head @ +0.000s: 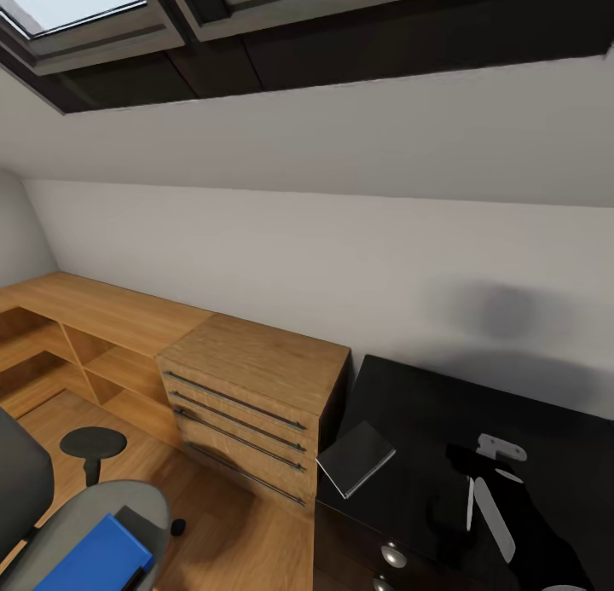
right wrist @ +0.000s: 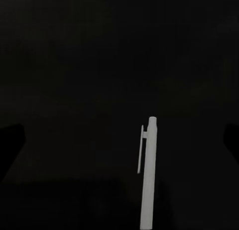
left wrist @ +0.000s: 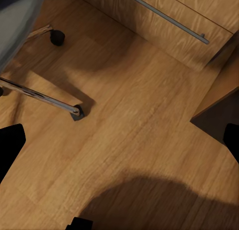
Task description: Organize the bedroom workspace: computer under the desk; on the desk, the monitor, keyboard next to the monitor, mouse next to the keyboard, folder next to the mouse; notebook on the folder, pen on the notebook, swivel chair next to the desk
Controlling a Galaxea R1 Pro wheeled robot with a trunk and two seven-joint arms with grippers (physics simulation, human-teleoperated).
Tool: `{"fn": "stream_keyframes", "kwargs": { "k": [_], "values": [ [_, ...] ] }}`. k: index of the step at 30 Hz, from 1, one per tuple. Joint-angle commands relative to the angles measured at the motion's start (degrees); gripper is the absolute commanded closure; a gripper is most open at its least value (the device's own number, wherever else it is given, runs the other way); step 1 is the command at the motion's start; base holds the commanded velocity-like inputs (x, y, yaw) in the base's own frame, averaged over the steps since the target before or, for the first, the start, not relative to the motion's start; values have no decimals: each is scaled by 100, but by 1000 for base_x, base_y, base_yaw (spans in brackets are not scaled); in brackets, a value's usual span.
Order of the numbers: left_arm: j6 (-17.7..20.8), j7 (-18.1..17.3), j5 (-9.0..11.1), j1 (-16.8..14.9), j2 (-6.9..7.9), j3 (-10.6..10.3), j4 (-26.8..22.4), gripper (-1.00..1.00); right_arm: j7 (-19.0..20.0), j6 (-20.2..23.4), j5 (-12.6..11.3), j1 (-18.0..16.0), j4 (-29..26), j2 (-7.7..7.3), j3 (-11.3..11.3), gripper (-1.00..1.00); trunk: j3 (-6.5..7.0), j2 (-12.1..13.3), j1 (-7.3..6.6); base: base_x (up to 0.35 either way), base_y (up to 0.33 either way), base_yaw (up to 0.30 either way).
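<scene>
While right tool (right wrist: 119,140) hovers agape, pen (right wrist: 148,175) lies between fingers (desk (head: 546,403) beneath).

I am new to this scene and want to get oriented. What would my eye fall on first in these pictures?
Probably the bright blue folder lying on the grey swivel chair at the lower left of the head view. Next, the black desk at the right, with the grey notebook near its left edge beside the light wooden drawer cabinet. The right wrist view shows the pale pen lying on that dark top.
</scene>
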Motion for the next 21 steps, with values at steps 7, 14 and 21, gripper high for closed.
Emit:
{"fn": "stream_keyframes", "kwargs": {
  "k": [7, 14, 21],
  "values": [
    [-13, 43, 38, 1, 6, -48, -9, -100, -37, 44, -60, -1, -55, 2, 9, -100, -6, -5, 1, 0, 0, 0],
    [-13, 43, 38, 1, 6, -48, -9, -100, -39, 52, -60, -1, -185, 50, 25, -100, -6, -5, 1, 0, 0, 0],
    [-13, 43, 38, 1, 6, -48, -9, -100, -74, 12, -4, 9, -468, 519, 9, -100, -6, -5, 1, 0, 0, 82]
  ]
}}
